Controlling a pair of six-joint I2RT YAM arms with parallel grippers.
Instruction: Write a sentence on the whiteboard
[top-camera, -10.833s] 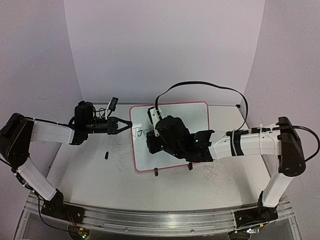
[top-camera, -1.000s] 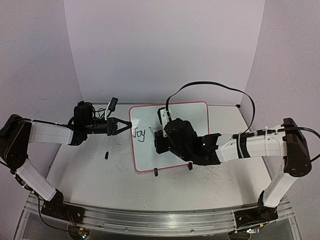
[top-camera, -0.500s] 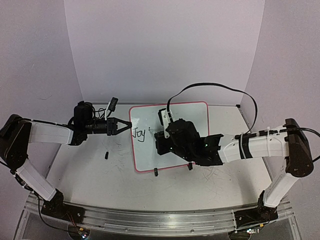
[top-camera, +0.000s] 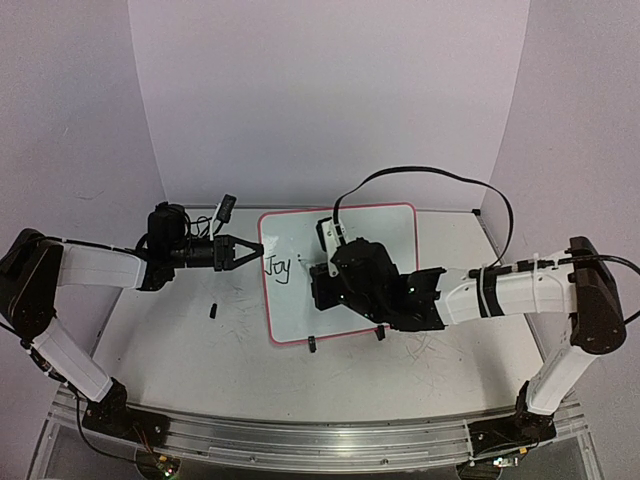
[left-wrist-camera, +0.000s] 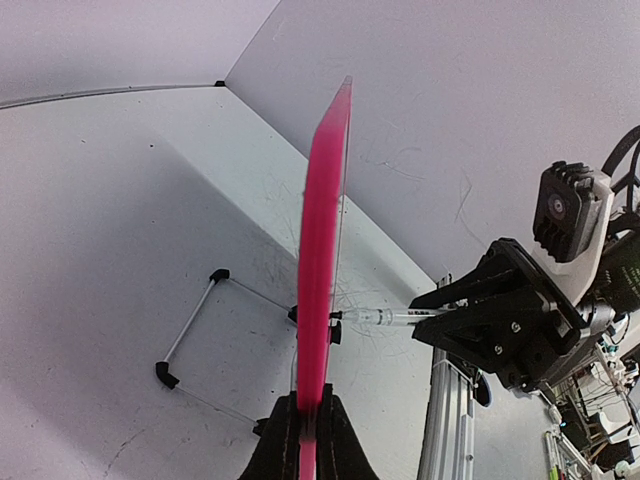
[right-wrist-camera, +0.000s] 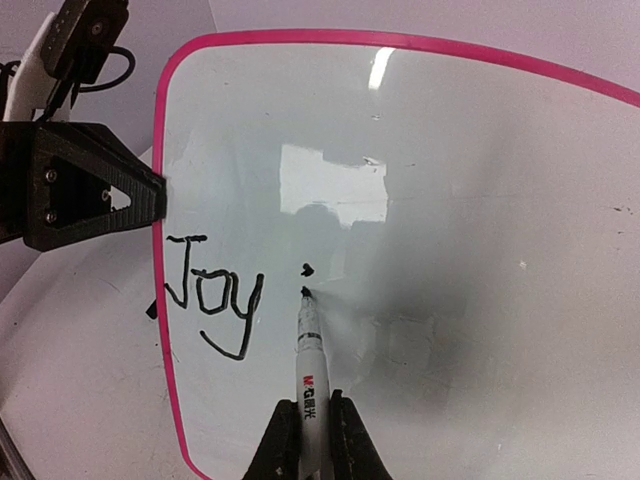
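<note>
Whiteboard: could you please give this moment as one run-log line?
left gripper: shut on whiteboard edge | right gripper: shut on marker | written: Joy | tip: just right of Joy

The whiteboard (top-camera: 385, 230) fills the middle of the counter (top-camera: 180, 340). Its left edge is pinched by the closed left tool (top-camera: 250, 250), so that side is barred. The right tool (top-camera: 318, 272), clamped on a marker (right-wrist-camera: 308, 345), covers the board's lower middle together with its arm, while the far right part lies bare. A cable (top-camera: 420, 168) loops above the far edge. The left front counter is open save a small black piece (top-camera: 213, 310), perhaps a cap. Two clip feet (top-camera: 312, 345) jut at the near edge.
</note>
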